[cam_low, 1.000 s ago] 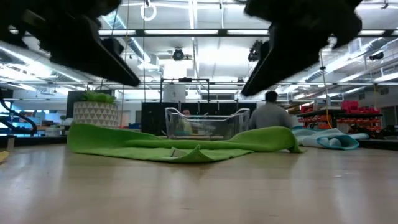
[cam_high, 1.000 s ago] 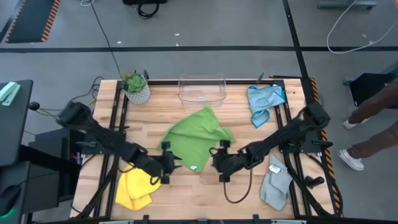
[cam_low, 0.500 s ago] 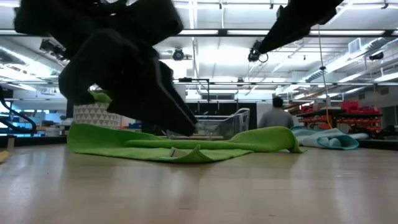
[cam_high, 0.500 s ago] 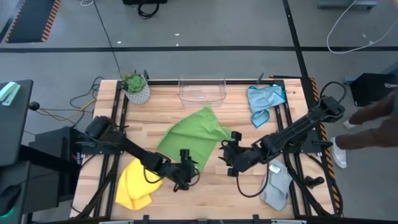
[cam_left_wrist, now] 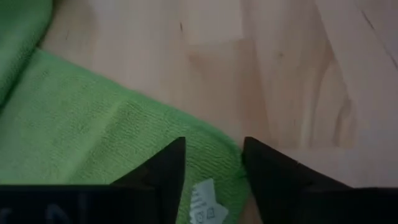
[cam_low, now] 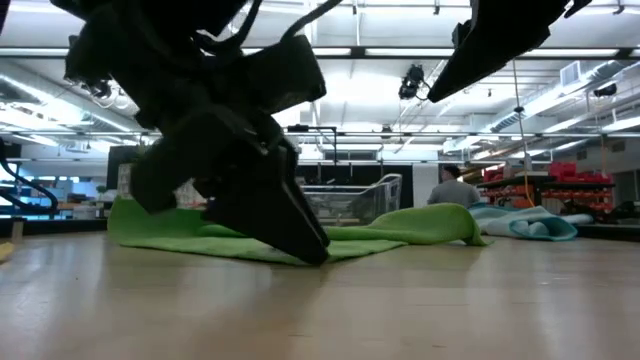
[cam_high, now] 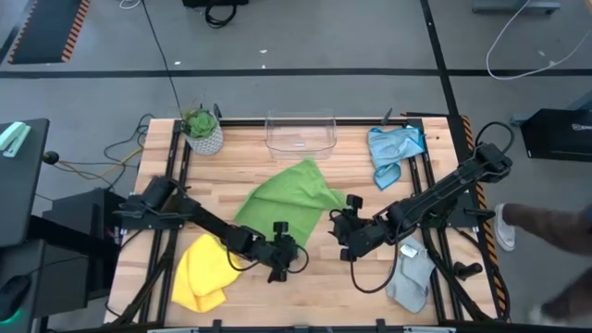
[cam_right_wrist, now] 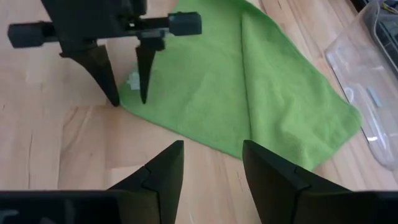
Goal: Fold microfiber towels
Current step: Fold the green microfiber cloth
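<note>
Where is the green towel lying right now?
In the high view the green towel lies spread at the table's centre, below the clear bin, its near corner between the open fingers of the left gripper.

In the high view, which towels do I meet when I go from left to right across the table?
yellow towel → green towel → light blue towel. The grey towel is left out, because it sits below the blue one at about the same place.

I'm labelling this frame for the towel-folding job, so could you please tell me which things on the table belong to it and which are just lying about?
Job:
green towel
yellow towel
blue towel
grey towel

Lying about:
potted plant
clear bin
</note>
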### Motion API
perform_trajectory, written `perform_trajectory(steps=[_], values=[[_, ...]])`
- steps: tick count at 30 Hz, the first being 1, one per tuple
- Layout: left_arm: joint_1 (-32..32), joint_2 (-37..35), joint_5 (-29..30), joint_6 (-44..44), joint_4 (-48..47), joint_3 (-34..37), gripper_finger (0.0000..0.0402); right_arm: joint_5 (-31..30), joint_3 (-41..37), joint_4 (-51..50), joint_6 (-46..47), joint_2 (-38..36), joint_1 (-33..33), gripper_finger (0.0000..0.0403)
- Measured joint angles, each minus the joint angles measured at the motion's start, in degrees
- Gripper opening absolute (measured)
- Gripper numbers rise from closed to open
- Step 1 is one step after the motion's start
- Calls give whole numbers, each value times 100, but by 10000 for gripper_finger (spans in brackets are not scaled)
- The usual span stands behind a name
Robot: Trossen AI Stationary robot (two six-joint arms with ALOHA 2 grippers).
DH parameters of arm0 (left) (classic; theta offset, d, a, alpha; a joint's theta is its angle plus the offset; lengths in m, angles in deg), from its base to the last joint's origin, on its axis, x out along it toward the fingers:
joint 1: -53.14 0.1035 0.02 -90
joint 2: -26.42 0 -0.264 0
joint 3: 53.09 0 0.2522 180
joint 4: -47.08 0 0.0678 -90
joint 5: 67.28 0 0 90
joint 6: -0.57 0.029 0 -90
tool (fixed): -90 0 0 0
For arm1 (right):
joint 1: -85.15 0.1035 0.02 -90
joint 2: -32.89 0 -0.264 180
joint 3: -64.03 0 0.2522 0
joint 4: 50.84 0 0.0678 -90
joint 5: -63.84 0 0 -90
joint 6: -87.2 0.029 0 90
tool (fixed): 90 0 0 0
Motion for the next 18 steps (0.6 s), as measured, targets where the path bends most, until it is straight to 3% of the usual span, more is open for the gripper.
perform_trajectory(steps=[5, 7, 14, 18], values=[[-123, 50, -4, -83, -31, -7, 41, -96, 0, -338, 272, 0, -62, 172], [-221, 29, 32, -63, -88, -7, 13, -195, 0, -586, 492, 0, -113, 172], [-964, -348, -94, -118, -1177, -228, 6, -180, -51, -1336, 1081, -9, -409, 176], [-1488, -546, -66, -373, -2080, -553, 11, 235, -277, -1314, 1269, -17, -552, 177]])
